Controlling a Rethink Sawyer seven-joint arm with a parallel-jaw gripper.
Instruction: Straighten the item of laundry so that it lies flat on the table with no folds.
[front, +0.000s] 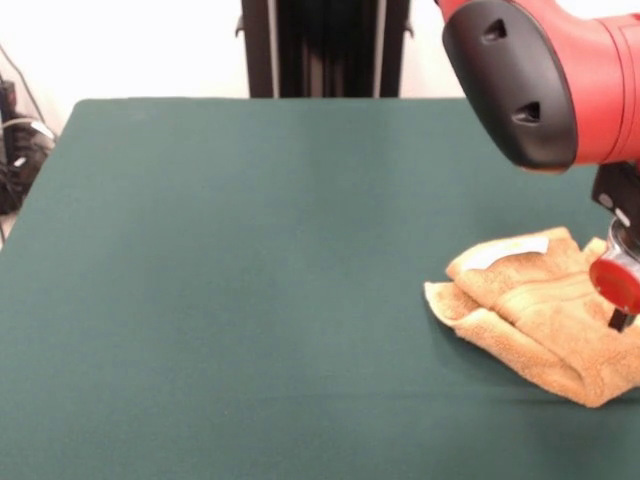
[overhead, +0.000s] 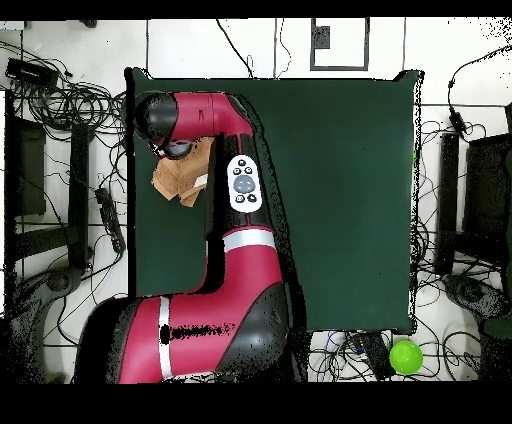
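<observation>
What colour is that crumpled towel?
Golden-orange towel, with a white label; clearest in the front view.

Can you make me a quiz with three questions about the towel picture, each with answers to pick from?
1. Where does the towel lie in the front view?
A. at the table's right edge
B. in the middle
C. on the floor

2. What colour is the table?
A. white
B. dark green
C. blue

3. How does the towel look?
A. spread flat
B. rolled into a tube
C. crumpled with folds

Answers: 1 A, it lies by the right edge under the end effector. 2 B, the cloth top is dark green. 3 C, layers overlap in folds.
</observation>
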